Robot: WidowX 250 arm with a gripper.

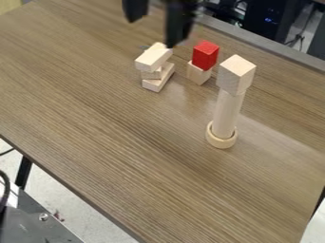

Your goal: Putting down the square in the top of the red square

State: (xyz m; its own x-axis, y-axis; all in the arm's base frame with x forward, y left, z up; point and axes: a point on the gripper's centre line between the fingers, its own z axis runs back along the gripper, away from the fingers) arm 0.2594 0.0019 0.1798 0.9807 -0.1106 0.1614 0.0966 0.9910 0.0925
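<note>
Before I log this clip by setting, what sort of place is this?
Probably a robotics lab: stacked wooden blocks on a wood-grain table, a black gripper over it, and what looks like electronic equipment behind.

Table (120,137): brown wood-look top, streaked grain, low sheen towards the right. Stacked pale rectangular blocks (153,57), plain smooth wood, matt; upright pale cylinder (227,114), smooth wood, matt. Red block (205,55): evenly coloured, smooth-looking faces.
</note>
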